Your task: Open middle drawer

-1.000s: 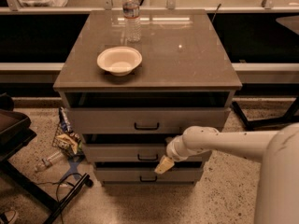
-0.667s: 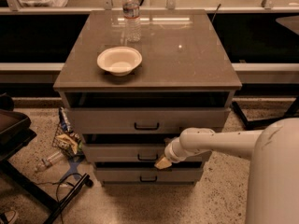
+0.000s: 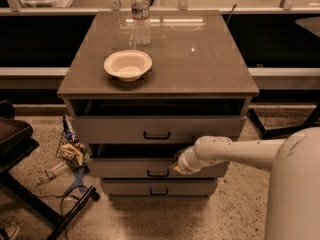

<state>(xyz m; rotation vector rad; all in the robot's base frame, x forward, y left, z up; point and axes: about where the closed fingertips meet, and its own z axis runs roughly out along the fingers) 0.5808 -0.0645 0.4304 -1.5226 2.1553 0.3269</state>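
The middle drawer (image 3: 120, 168) is the second of three grey drawers in the cabinet, with a low flat front and a small black loop handle (image 3: 158, 173) at its centre. A dark gap shows above its front. My gripper (image 3: 176, 168) comes in from the right on the white arm (image 3: 235, 151). Its tip sits at the upper edge of the middle drawer's front, just right of the handle. I cannot see whether it touches the handle.
The taller top drawer (image 3: 115, 129) stands a little way out, and the bottom drawer (image 3: 125, 188) is below. A white bowl (image 3: 128, 64) and a water bottle (image 3: 141, 14) stand on the cabinet top (image 3: 200, 59). Litter (image 3: 72, 151) and a black stand (image 3: 30, 199) are on the floor at left.
My gripper has come down slightly, and its tip is now at the upper edge of the middle drawer's front near the handle. The middle drawer has come out a little.
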